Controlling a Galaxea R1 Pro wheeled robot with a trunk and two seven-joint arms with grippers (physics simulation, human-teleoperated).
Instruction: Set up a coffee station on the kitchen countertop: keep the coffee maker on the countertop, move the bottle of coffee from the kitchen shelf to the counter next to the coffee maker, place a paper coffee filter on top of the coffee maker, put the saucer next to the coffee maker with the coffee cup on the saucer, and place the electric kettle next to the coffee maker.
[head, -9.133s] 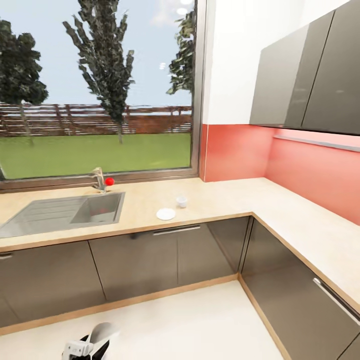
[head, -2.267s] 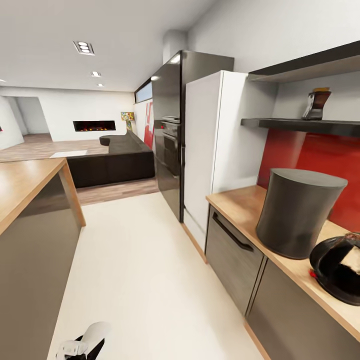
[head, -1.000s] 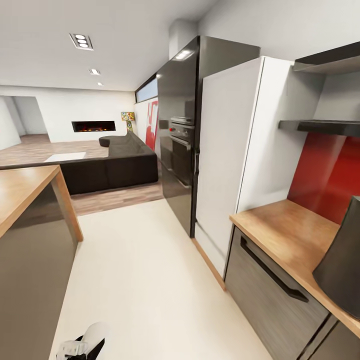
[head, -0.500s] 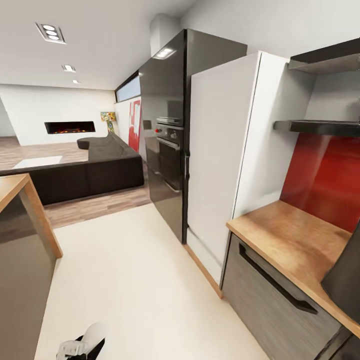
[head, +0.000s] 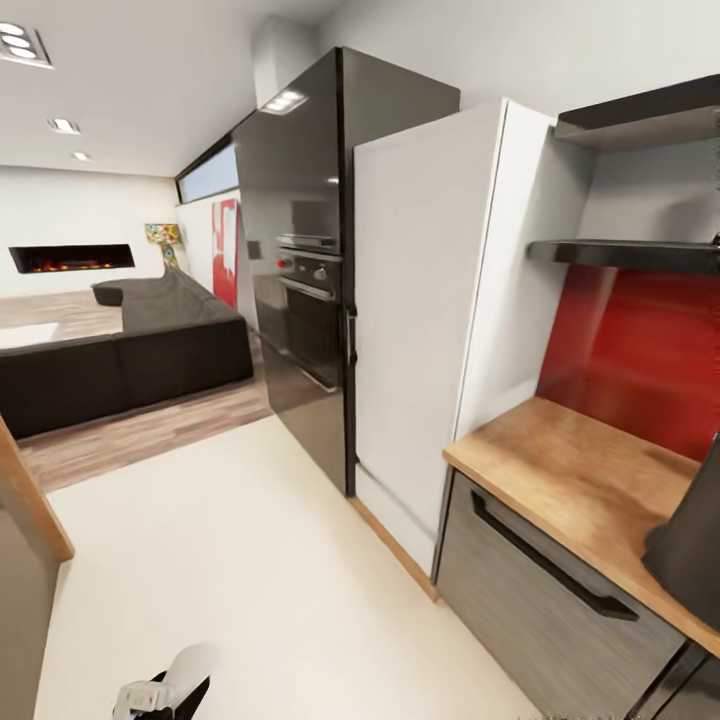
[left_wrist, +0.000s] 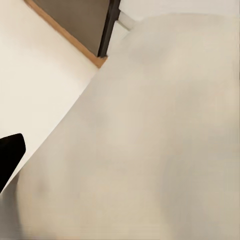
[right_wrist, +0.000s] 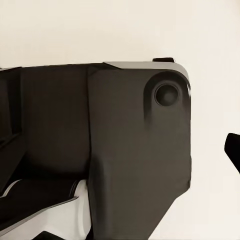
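Across the pale floor (head: 230, 560) stand a black oven tower (head: 300, 260) and white fridge (head: 430, 300). Beside them, a wooden counter (head: 570, 480) carries a dark coffee maker (head: 695, 545), cropped at the right edge, under black shelves (head: 630, 252). Neither gripper's opening can be told.

You face home kitchen: built-in oven (head: 310, 275), wooden counter (head: 580, 490), red backsplash (head: 640, 360), shelves (head: 625, 253); open lounge with sofa (head: 120, 350), fireplace (head: 70, 258).
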